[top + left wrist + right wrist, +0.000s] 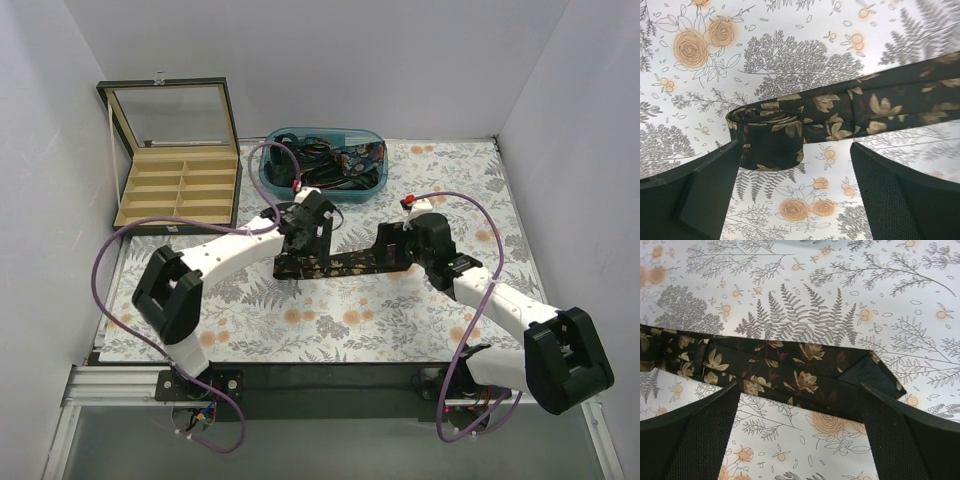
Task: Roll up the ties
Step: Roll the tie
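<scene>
Tie (345, 264) lies across the floral tabletop (300, 335), between both arms. One end is coiled into a small roll (767, 132); the pointed end (875, 372) lies flat. Left fingers (705, 190) spread wide either side of the roll, gripping nothing. Right fingers (700, 435) spread wide over the pointed end, empty.

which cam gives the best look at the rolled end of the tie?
Left wrist: the rolled end fills mid-frame, its coiled layers visible. Top external shows the tie only as a dark strip, the roll too small to make out. Right wrist shows mostly the flat length and pointed end.
</scene>
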`<action>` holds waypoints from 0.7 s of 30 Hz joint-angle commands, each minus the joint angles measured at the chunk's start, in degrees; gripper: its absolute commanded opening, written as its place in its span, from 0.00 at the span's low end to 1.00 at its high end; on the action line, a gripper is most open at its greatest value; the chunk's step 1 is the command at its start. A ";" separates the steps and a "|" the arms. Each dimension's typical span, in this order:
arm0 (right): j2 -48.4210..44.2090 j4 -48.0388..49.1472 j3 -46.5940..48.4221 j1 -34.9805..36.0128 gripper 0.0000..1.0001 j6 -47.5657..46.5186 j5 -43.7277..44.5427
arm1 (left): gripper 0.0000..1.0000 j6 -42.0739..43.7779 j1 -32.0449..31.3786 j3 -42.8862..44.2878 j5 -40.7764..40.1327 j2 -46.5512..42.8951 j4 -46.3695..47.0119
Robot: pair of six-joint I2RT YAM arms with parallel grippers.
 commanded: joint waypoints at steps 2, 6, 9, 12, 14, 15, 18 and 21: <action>1.07 2.15 2.86 -0.27 0.89 0.05 -6.97 | 0.84 0.94 7.23 -6.05 13.06 -11.07 9.66; 4.32 2.68 6.02 0.78 0.87 1.71 -13.82 | 0.85 1.47 13.23 -13.34 18.17 -17.05 13.54; 7.93 4.34 8.31 3.15 0.84 4.35 -16.90 | 0.85 0.60 18.41 -21.77 23.70 -22.23 18.28; 12.06 7.94 10.68 6.57 0.81 7.33 -18.93 | 0.84 -0.90 24.65 -29.43 32.48 -25.75 22.85; 15.82 9.53 12.18 8.25 0.77 9.96 -21.21 | 0.83 -1.34 27.63 -33.46 35.49 -26.55 26.09; 17.24 11.45 12.71 9.56 0.75 10.85 -22.01 | 0.82 -1.43 28.00 -34.18 36.55 -26.55 26.81; 21.81 14.71 14.82 12.11 0.70 13.93 -23.68 | 0.80 -1.34 28.35 -34.89 39.19 -24.80 28.22; 26.29 17.35 16.84 13.79 0.65 16.12 -25.35 | 0.78 -1.43 28.35 -34.54 40.69 -23.13 29.28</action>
